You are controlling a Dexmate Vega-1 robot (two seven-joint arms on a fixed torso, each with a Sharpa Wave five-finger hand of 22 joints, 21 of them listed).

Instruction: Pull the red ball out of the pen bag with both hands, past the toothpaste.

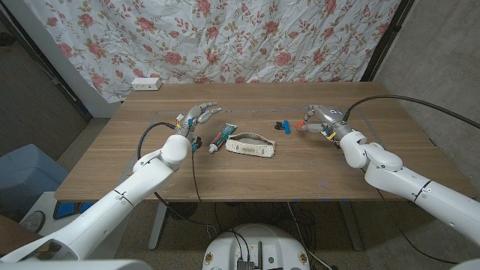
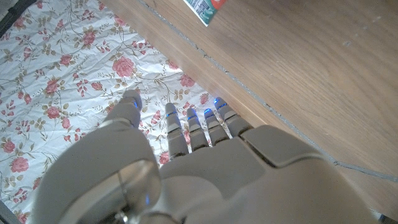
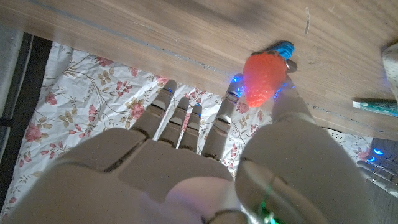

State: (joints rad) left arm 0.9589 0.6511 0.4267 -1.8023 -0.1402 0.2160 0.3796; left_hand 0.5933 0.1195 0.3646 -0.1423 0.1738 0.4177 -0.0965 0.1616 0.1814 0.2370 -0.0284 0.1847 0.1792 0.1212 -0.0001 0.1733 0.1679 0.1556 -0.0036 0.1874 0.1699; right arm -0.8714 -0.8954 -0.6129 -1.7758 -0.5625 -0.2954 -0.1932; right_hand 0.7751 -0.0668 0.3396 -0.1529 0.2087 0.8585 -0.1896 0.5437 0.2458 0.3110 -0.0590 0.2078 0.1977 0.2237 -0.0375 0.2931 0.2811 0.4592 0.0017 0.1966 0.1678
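The red ball [image 3: 264, 78], bumpy like a strawberry, is pinched between the thumb and a finger of my right hand [image 3: 205, 168]. In the head view that right hand [image 1: 322, 118] hovers over the table's right half, with the red ball [image 1: 300, 127] at its fingertips, well clear of the pen bag. The cream pen bag [image 1: 251, 145] lies mid-table. The toothpaste [image 1: 223, 138] lies just to its left. My left hand [image 1: 199, 117] is raised left of the toothpaste, fingers spread and holding nothing. In the left wrist view, the toothpaste's end [image 2: 205, 7] shows beyond my left hand [image 2: 186, 168].
A small blue and black object [image 1: 283, 125] lies on the table between the pen bag and my right hand. A white power strip [image 1: 145, 83] sits at the far left corner. A floral curtain [image 1: 225, 37] hangs behind the table.
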